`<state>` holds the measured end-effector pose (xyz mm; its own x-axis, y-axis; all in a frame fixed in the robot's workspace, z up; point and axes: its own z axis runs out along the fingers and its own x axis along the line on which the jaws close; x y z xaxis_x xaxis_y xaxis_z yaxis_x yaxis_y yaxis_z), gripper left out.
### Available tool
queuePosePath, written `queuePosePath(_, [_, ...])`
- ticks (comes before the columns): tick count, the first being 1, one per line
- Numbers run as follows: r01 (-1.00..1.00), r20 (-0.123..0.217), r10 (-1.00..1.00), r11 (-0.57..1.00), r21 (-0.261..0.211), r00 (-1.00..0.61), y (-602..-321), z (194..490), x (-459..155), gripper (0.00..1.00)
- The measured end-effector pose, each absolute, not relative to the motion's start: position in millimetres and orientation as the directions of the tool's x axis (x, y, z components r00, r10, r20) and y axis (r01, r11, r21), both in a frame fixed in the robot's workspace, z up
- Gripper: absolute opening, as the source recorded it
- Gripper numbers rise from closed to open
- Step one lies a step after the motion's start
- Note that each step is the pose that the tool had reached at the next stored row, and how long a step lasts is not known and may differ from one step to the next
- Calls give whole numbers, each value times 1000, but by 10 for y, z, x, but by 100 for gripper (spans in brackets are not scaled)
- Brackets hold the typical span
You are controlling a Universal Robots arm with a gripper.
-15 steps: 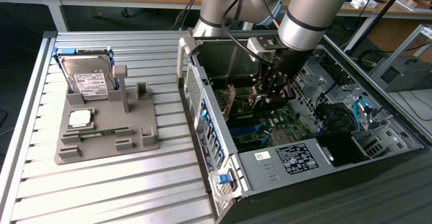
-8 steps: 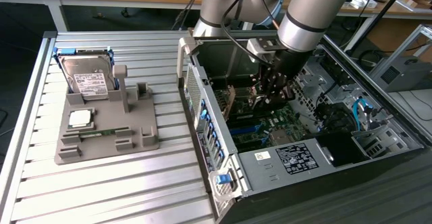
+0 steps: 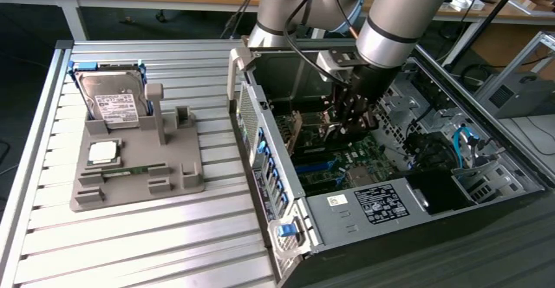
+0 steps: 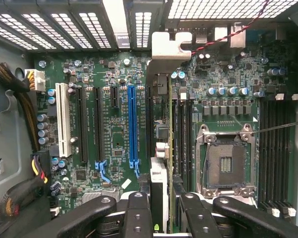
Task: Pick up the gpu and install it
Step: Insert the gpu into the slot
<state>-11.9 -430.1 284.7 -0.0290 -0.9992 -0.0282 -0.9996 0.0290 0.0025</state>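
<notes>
My gripper (image 3: 349, 120) reaches down into the open computer case (image 3: 260, 145), above the motherboard (image 4: 114, 129). In the wrist view the gripper (image 4: 163, 210) is shut on the gpu (image 4: 161, 148), which I see edge-on between the two black fingers (image 4: 138, 213). Its silver end bracket (image 4: 166, 47) points at the slotted back wall of the case. The card stands upright over a black slot between the blue slot (image 4: 132, 124) and the bare processor socket (image 4: 226, 163). Whether its edge sits in the slot I cannot tell.
On the slatted table at the exterior view's left, a grey fixture (image 3: 139, 171) holds a hard drive (image 3: 113, 103), a processor chip (image 3: 103, 151) and a memory stick (image 3: 139, 170). Cable bundles (image 4: 20, 94) run along one side of the board. Case walls stand close around the gripper.
</notes>
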Motion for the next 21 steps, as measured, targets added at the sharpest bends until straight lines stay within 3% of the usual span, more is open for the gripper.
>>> queuePosePath(21, [-1000, -28, -999, 29, 3, -29, -4303, 2818, -142, 27])
